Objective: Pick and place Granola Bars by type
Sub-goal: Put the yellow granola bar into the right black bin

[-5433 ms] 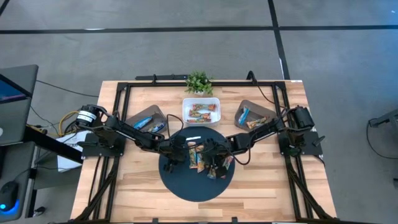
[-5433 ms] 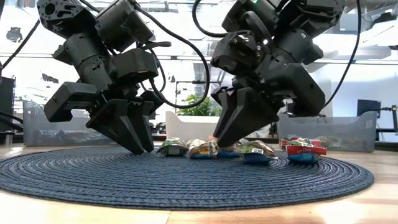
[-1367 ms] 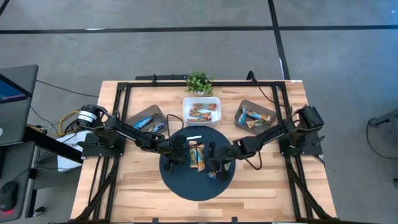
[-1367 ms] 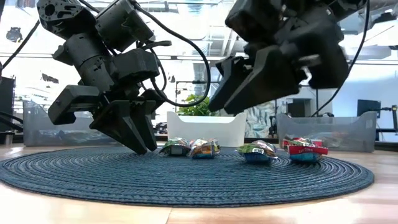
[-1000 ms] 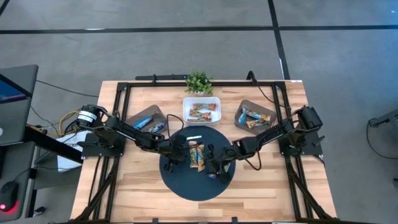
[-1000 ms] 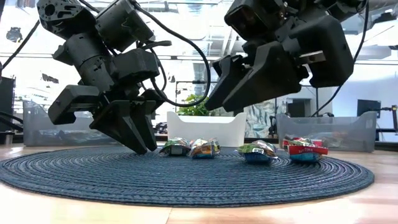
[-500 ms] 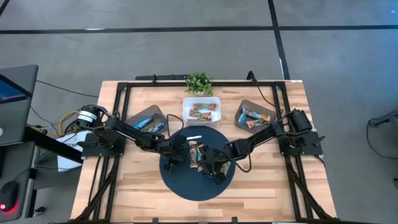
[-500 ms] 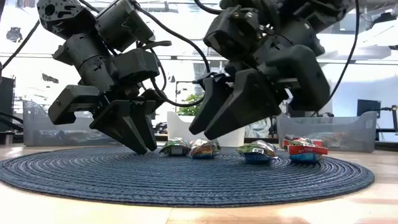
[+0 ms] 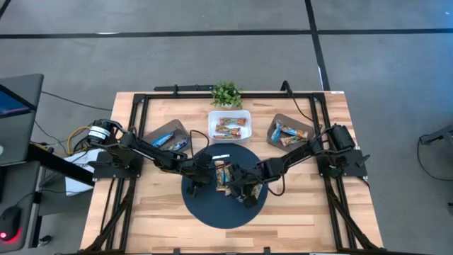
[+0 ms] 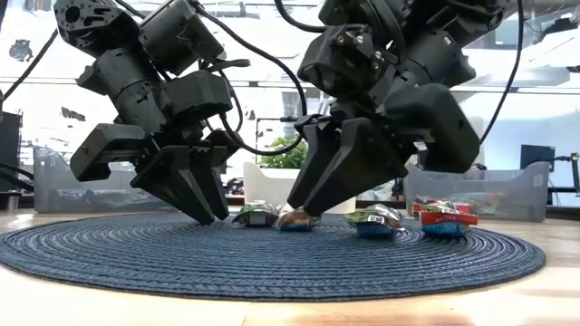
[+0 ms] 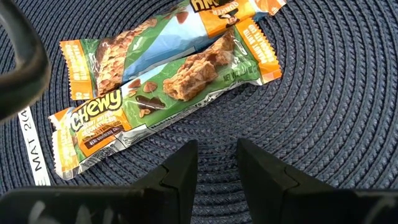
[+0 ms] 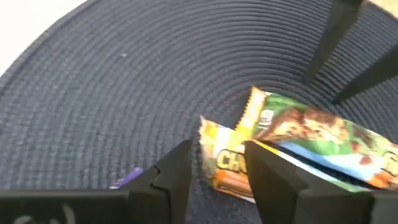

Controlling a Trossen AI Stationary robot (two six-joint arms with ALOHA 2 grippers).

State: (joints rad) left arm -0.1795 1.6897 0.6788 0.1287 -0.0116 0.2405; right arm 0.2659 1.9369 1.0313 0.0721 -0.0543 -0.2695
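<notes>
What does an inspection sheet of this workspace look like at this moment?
Surface: wooden table with a round dark woven mat.
Job's things: granola bars on the mat; more in the white bin and two grey bins.
Clutter: small plant; white strip on the mat.
Grippers: left gripper open, low over the mat beside the bars; right gripper open, straddling the end of an orange-wrapped bar.
Cables: black cables looped on both arms.
Surroundings: monitor left of the table; no person seen.
</notes>
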